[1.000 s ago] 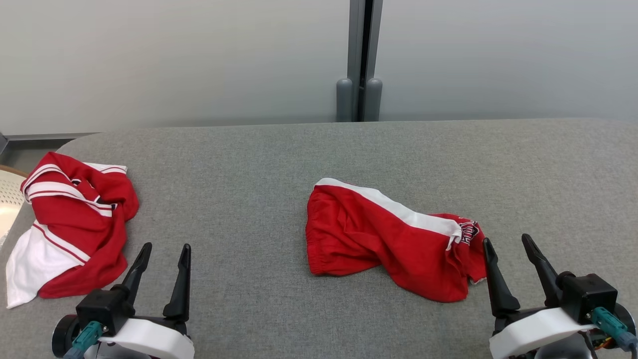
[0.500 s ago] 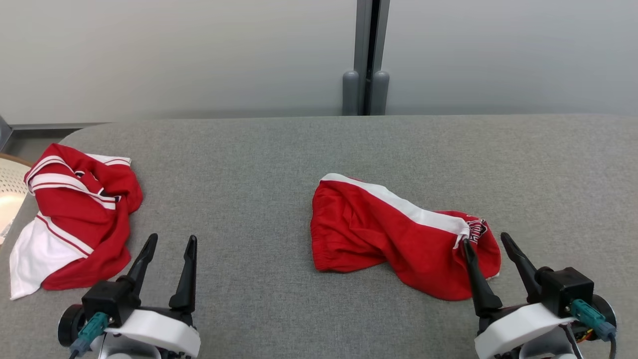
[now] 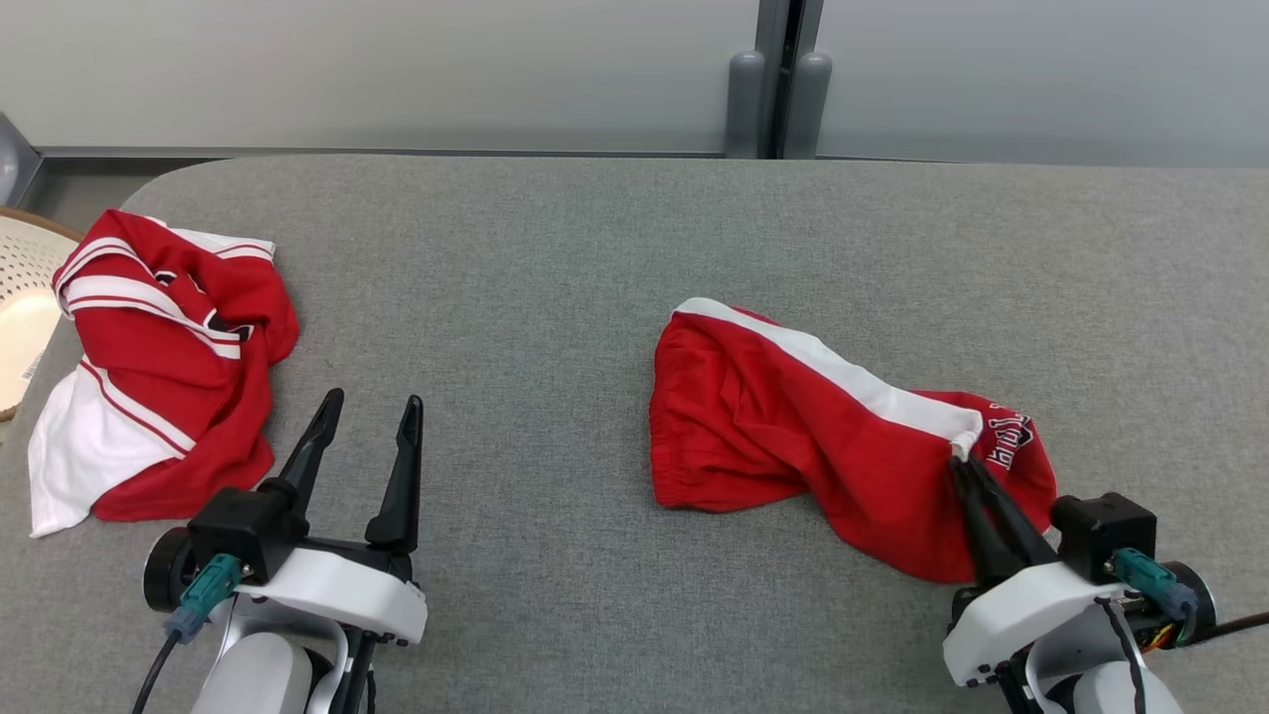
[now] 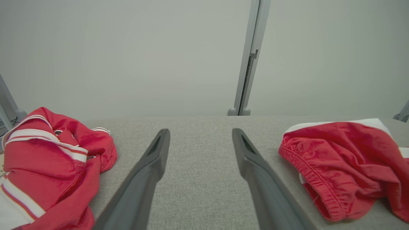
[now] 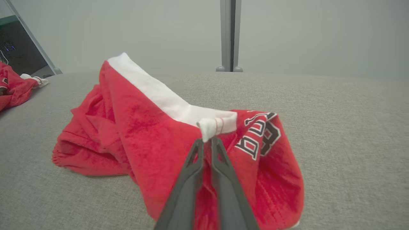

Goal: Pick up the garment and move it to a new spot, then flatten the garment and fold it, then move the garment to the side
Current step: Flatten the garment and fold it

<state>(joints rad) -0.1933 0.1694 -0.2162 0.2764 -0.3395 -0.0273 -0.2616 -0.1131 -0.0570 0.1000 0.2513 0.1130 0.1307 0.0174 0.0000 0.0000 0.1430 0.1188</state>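
On the grey desk [image 3: 555, 278], at about 9 o'clock in the head view, a crumpled red-and-white jersey [image 3: 169, 337] lies near the left edge. A pale perforated round object [image 3: 22, 288] shows just past that edge, partly behind the jersey. At 7 o'clock the left claw [image 3: 375, 399] is released, its two dark fingers spread wide over bare grey cloth, apart from the jersey and grasping nothing. Right of centre, toward 4 o'clock, the red shorts [image 3: 783, 426] lie bunched on the desk, with a white stripe running along their upper side from 10 to 4 o'clock. At 5 o'clock the right claw [image 3: 964, 464] is clenched on the shorts, pinching the white hem corner beside the black-and-white lettering [image 3: 1011, 451].
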